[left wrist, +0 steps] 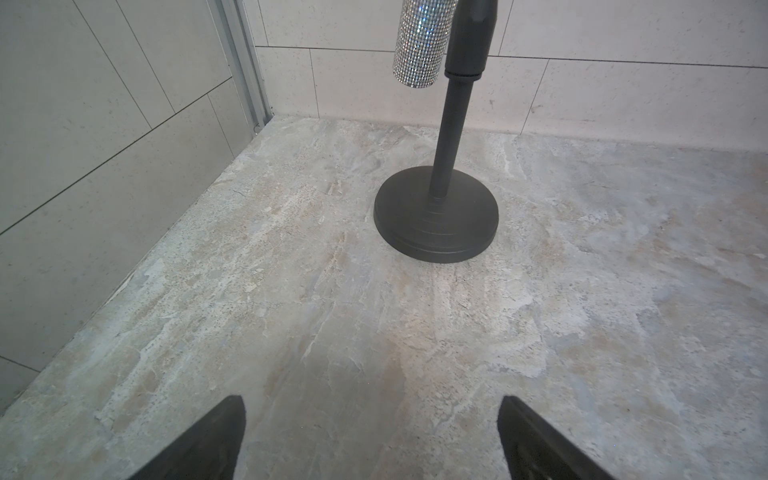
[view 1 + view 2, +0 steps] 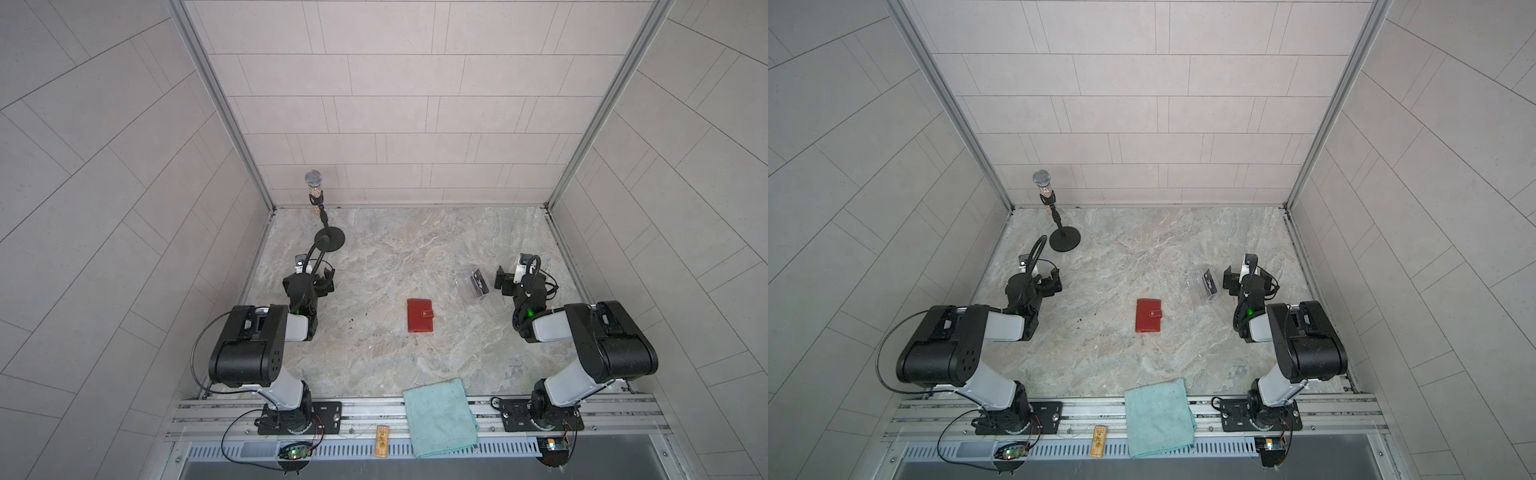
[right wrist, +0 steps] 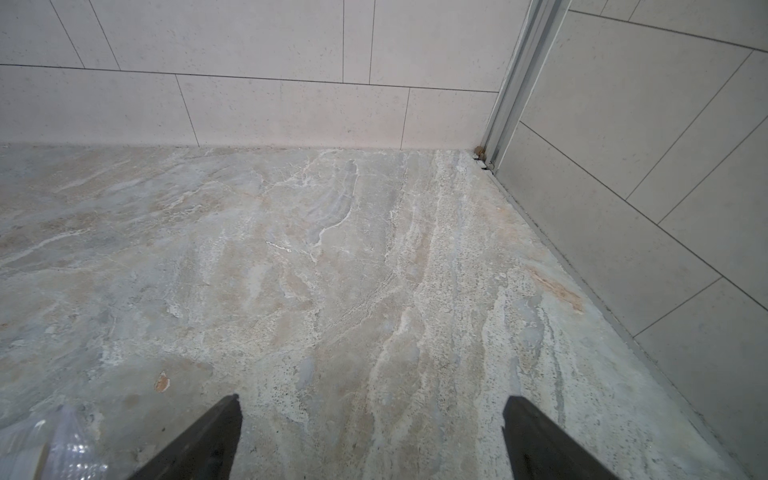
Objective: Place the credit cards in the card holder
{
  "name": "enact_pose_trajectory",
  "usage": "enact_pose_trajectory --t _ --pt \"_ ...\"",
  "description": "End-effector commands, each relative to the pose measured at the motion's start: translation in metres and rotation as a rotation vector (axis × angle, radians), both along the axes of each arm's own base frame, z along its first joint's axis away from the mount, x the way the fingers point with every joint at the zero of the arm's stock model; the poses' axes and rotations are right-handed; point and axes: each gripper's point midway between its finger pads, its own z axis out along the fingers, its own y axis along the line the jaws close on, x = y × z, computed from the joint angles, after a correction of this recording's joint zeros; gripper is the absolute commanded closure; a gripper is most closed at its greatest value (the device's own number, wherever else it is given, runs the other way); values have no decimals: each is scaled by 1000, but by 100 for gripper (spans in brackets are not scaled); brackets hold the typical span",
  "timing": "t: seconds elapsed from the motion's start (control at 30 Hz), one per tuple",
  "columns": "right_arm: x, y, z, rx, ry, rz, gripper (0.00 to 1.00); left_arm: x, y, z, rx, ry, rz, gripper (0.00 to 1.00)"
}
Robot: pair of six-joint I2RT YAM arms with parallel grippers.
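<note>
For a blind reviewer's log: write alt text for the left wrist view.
A black round-based microphone stand stands upright on the grey-beige marble-look tabletop, near the tiled back corner, a rhinestone-covered microphone handle beside its upper shaft. The left tool is open and empty, its dark fingers short of the stand.

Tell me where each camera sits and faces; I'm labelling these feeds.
Both top views: high over the front rail, looking down toward the back wall; left arm and right arm show whole, red wallet between them.
Left wrist: on the left arm, facing the back-left corner past the open left gripper; sees the microphone stand.
Right wrist: on the right arm, facing the back-right corner past the open right gripper; a clear box edge shows.
Shared: both top views also show that stand and box.
</note>
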Motion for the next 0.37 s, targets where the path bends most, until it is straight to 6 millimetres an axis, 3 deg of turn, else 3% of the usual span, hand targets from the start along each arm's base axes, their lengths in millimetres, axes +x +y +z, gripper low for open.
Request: enact_pose_trajectory --t 0.0,0.33 --pt "-1 -2 0 -22 6 -10 0 5 -1 8 6 -27 -4 0" --pt "-1 -2 1 -22 5 -11 0 5 -1 8 6 -27 -4 0"
